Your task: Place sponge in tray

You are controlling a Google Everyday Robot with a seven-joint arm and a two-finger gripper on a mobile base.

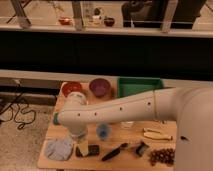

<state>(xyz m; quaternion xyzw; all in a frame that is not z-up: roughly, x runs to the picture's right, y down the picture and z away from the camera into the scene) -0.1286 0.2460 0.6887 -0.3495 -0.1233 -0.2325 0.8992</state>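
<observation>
1. Sponge (56,119) is lying on the left side of the bench (48,140). You are seeing only a teal sliver of it, because the white arm (115,110) is covering the rest.
2. You are watching the arm reaching in from the right, crossing the bench above the middle row of things and bending downward at a rounded joint on the left.
3. The pincer (81,145) is pointing down at the front left of the bench, below that joint and nearer the front edge than the sponge.
4. You cannot tell whether the pincer is spread or pressed together, but it is not pinching anything. Whether it is touching the bench is also not showing.
5. The green tray (140,86) is sitting at the back right of the bench, well apart from the sponge, with the arm passing in front of its near edge.
6. A red bowl (72,89) and a purple bowl (100,87) are standing side by side at the back, left of the tray.
7. A blue cup (103,131) is standing just right of the pincer, under the arm.
8. Along the front you are seeing:
   - a grey-blue cloth (59,149) lying left of the pincer;
   - a dark block (93,149) lying just beside it on the right;
   - a black utensil (114,151) lying slanted further right;
   - a cluster of dark red round pieces (162,156) sitting at the front right corner.
</observation>
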